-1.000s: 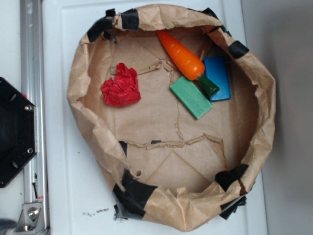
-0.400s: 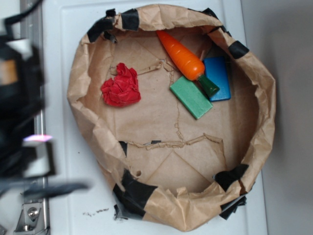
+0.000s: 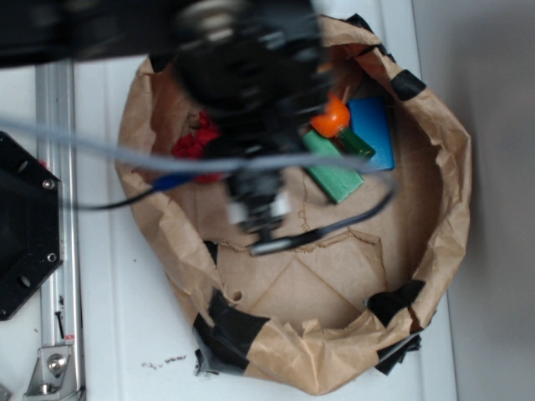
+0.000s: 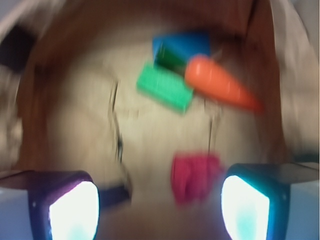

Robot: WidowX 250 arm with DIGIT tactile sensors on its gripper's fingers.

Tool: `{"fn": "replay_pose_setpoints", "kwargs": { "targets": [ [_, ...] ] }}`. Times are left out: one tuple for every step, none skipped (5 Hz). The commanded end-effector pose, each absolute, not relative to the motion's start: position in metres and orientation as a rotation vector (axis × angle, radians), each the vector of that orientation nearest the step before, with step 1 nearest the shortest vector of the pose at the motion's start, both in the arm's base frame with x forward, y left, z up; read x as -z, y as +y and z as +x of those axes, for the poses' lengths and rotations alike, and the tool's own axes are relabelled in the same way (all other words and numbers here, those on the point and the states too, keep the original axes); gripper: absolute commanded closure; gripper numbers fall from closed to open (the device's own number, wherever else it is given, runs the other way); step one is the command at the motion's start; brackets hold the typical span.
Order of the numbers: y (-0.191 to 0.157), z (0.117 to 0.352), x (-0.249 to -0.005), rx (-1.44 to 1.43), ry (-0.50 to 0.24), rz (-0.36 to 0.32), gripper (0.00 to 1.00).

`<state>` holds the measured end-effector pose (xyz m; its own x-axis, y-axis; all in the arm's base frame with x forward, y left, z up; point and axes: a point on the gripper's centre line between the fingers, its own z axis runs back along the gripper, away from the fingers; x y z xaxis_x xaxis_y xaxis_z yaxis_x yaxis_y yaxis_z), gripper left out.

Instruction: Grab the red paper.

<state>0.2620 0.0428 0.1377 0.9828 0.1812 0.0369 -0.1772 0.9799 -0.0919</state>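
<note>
Red crumpled paper wad [image 4: 192,177], light and squashy, sits at five o'clock between my wide-spread gripper [image 4: 159,209] pads; I'd pinch its middle.

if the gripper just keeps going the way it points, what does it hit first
Most likely the red paper, which lies between the two fingers of the open gripper, closer to one side. The picture is blurred, so depth is uncertain. The green block and carrot lie farther on.
</note>
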Motion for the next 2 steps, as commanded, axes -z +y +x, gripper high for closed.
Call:
{"fn": "replay_pose_setpoints", "kwargs": {
  "targets": [
    [0.068, 0.243, -0.086, -0.010, 0.072, -0.083, 0.00],
    [0.057, 0.221, -0.047, 0.101, 0.165, -0.066, 0.00]
  ]
}}
